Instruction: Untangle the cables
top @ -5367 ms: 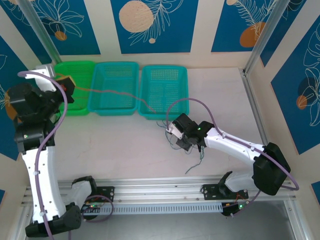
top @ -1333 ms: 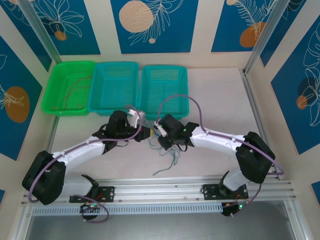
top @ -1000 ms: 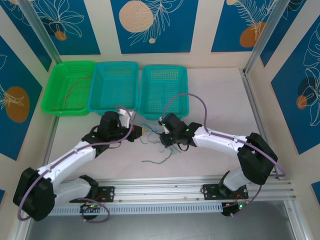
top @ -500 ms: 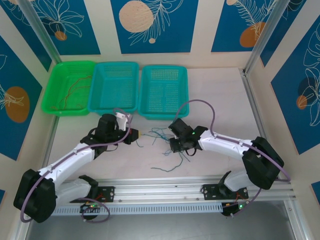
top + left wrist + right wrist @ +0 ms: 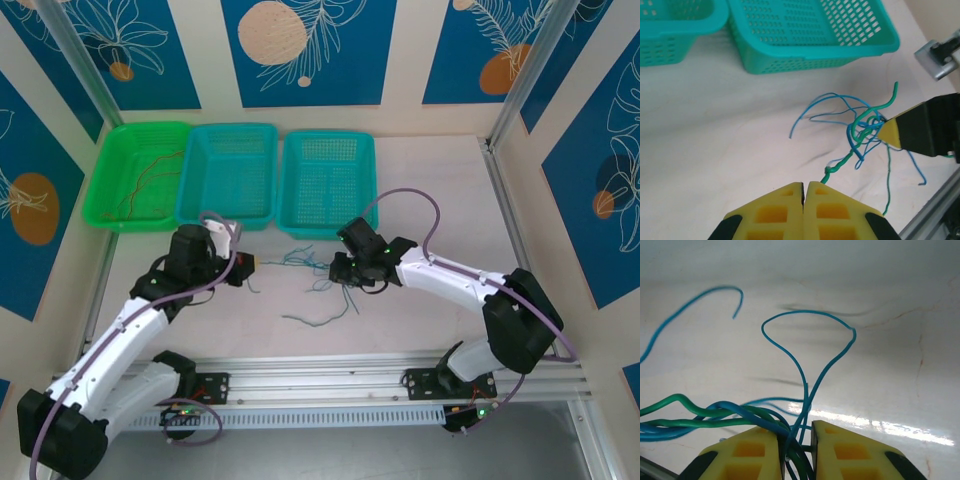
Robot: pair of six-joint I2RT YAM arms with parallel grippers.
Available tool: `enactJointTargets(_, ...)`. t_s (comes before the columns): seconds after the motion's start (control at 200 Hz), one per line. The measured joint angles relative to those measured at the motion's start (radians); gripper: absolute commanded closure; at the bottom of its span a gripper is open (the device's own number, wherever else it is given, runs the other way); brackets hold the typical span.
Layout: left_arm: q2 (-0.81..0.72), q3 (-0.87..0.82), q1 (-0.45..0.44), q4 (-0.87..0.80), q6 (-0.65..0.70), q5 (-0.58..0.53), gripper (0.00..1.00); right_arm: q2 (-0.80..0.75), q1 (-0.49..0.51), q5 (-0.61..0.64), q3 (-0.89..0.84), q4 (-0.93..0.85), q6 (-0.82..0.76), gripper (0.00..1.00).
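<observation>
A tangle of thin green and blue cables (image 5: 312, 272) stretches between my two grippers in front of the baskets. My left gripper (image 5: 247, 264) is shut, and a twisted green cable (image 5: 840, 162) runs out from its tip (image 5: 804, 184) toward the knot (image 5: 867, 125). My right gripper (image 5: 338, 266) is part open around the bundle (image 5: 797, 427), with green strands (image 5: 690, 410) trailing left and a blue loop (image 5: 810, 340) arching above. Its yellow finger (image 5: 895, 132) touches the knot in the left wrist view. Thin orange cables (image 5: 150, 180) lie in the green basket (image 5: 140, 222).
Two teal baskets (image 5: 228, 220) (image 5: 327, 232) stand just behind the tangle. A loose green-blue end (image 5: 318, 318) trails on the table toward the front rail (image 5: 320, 375). Purple arm cables loop above both forearms.
My left gripper has pulled left, away from the right one, drawing the green cable out of the knot. The right gripper has shifted slightly back, holding the bundle.
</observation>
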Motion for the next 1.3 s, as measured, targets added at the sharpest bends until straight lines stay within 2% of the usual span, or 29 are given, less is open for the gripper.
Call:
enactJointTargets(0.13,-0.024,0.010,0.019,-0.043,0.023,-0.034,1.00,0.000,0.000,0.003,-0.009,-0.005,0.026,0.71)
enactJointTargets(0.19,-0.042,0.011,0.064,-0.048,0.037,-0.090,1.00,-0.002,-0.023,0.095,-0.039,-0.094,0.034,0.70)
enactJointTargets(0.25,-0.054,0.011,0.103,-0.022,0.036,-0.092,1.00,0.002,-0.058,0.164,-0.091,-0.198,0.033,0.66)
enactJointTargets(0.375,-0.039,-0.039,0.111,0.103,0.026,-0.010,1.00,-0.006,-0.028,0.221,-0.123,-0.315,-0.013,0.48)
enactJointTargets(0.47,-0.010,-0.101,0.111,0.182,0.005,0.055,1.00,-0.055,0.025,0.221,-0.117,-0.311,-0.056,0.48)
enactJointTargets(0.53,0.007,-0.134,0.109,0.219,-0.005,0.097,1.00,-0.093,0.040,0.211,-0.107,-0.303,-0.076,0.51)
enactJointTargets(0.65,0.050,-0.163,0.076,0.286,-0.018,0.151,0.80,-0.145,0.040,0.206,-0.094,-0.272,-0.114,0.55)
enactJointTargets(0.735,0.091,-0.165,0.026,0.326,-0.034,0.156,0.57,-0.152,0.040,0.199,-0.094,-0.253,-0.160,0.62)
enactJointTargets(0.805,0.126,-0.168,-0.011,0.366,-0.052,0.166,0.41,-0.151,0.047,0.192,-0.094,-0.239,-0.200,0.67)
enactJointTargets(0.905,0.182,-0.175,-0.051,0.434,-0.060,0.191,0.24,-0.145,0.065,0.183,-0.093,-0.219,-0.247,0.67)
enactJointTargets(0.995,0.264,-0.174,-0.097,0.478,-0.041,0.221,0.21,-0.126,0.074,0.184,-0.089,-0.209,-0.272,0.65)
enactJointTargets(1.115,0.408,-0.135,-0.186,0.455,0.002,0.222,0.21,-0.103,0.078,0.187,-0.077,-0.198,-0.301,0.66)
enactJointTargets(1.3,0.600,-0.043,-0.331,0.430,0.038,0.105,0.28,-0.082,0.079,0.188,-0.063,-0.188,-0.313,0.66)
